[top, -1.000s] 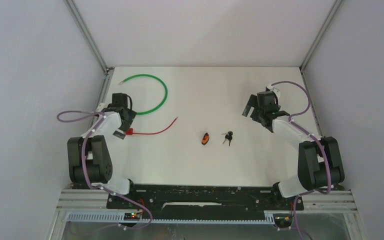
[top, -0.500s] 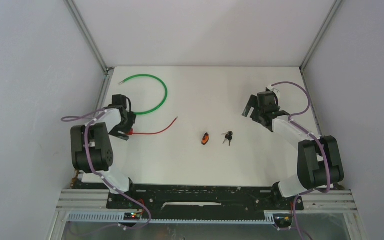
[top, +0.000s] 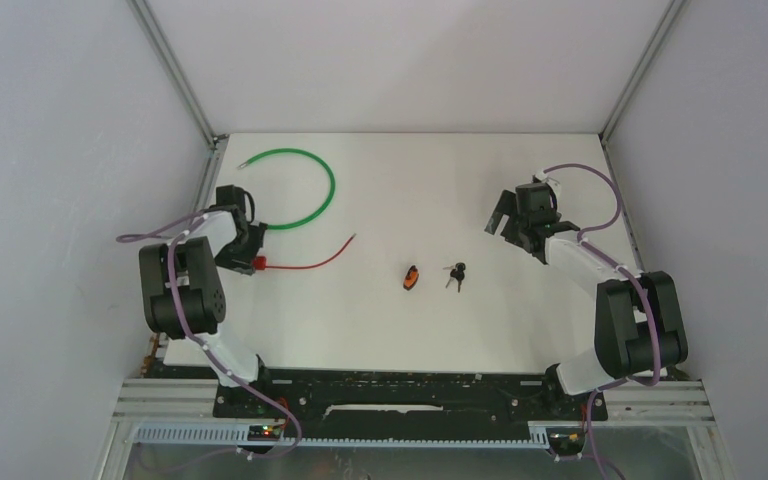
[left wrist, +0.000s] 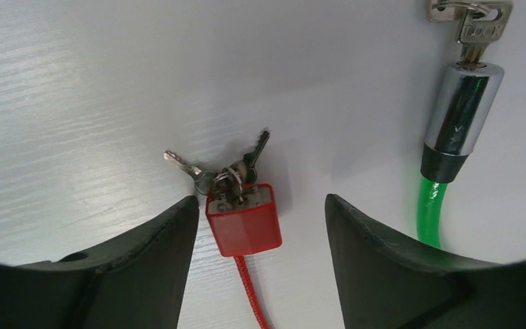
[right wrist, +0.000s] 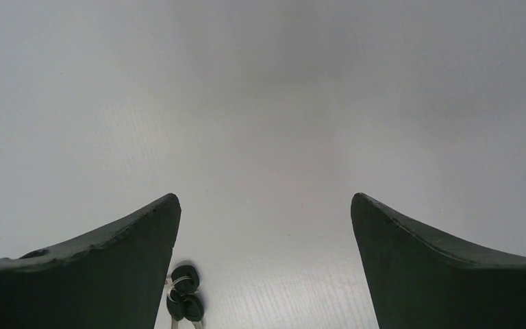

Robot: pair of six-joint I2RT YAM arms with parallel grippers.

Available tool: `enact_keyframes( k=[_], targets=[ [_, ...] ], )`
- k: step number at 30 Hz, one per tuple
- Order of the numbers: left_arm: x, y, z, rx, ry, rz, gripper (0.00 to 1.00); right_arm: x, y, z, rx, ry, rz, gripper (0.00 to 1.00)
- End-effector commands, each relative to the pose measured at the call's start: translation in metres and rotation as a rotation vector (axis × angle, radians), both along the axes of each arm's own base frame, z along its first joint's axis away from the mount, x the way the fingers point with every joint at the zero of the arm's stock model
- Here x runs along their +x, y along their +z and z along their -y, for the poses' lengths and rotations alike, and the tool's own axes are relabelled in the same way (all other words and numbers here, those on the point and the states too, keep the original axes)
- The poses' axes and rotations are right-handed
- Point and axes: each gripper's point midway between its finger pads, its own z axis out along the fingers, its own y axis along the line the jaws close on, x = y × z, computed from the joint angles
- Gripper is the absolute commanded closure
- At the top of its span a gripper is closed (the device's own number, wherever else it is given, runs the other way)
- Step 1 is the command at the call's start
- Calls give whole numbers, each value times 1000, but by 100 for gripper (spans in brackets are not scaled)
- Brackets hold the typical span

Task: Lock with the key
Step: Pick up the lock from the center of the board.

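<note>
The thing that matters here is the red lock (left wrist: 244,221) at the left side of the table (top: 410,190), at the end of its thin red cable (top: 310,262). The left claw (left wrist: 259,203) hangs directly over it. The claw is open: one finger stands on each side of the lock body and neither one touches it.

In the left wrist view the lock lies along the line between the two fingers. Its cable goes back under the claw, and its keyhole end points away from it. So the long axis of the lock runs forward from the claw, and closing would press on the two flat sides.

The bunch of keys (left wrist: 209,177) hangs at that far end, just past the fingertips, and spreads a little to the left. I think one key sits in the lock, but I cannot tell this for sure.

Just to the right lies the chrome cylinder (left wrist: 462,116) of the green cable (top: 315,175), with its own key (left wrist: 478,29) inside. It is outside the claw's span.

The right claw (right wrist: 266,205) is wide open and holds nothing. It is well apart from the red lock, over the right side of the table, with only some black keys (right wrist: 183,301) near it. The left arm is clearly the nearer one.
</note>
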Motion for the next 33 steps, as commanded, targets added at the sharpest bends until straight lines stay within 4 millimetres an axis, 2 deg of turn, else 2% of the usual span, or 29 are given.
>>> enact_keyframes(
  k=[1, 8, 11, 15, 19, 27, 33],
  targets=[
    [-3, -14, 2, -45, 26, -50, 30, 8, 11, 2, 13, -32, 26, 4],
    [-2, -21, 5, -71, 17, -61, 47, 5, 19, 13, -17, -84, 40, 4],
    [-3, -21, 5, -69, 9, -59, 61, 5, 19, 14, -17, -91, 40, 4],
    [-1, -17, 5, -66, -8, -32, 85, 3, 20, 16, -21, -101, 43, 4],
    [6, -8, 7, -59, -56, 26, 100, 2, 24, 17, -19, -106, 67, 4],
    [30, 21, 29, -47, -300, 233, 100, 3, 25, 14, -12, -84, 80, 4],
    [44, 67, 48, 52, -422, 460, 100, 2, 29, 7, -1, -47, 123, 4]
  ],
)
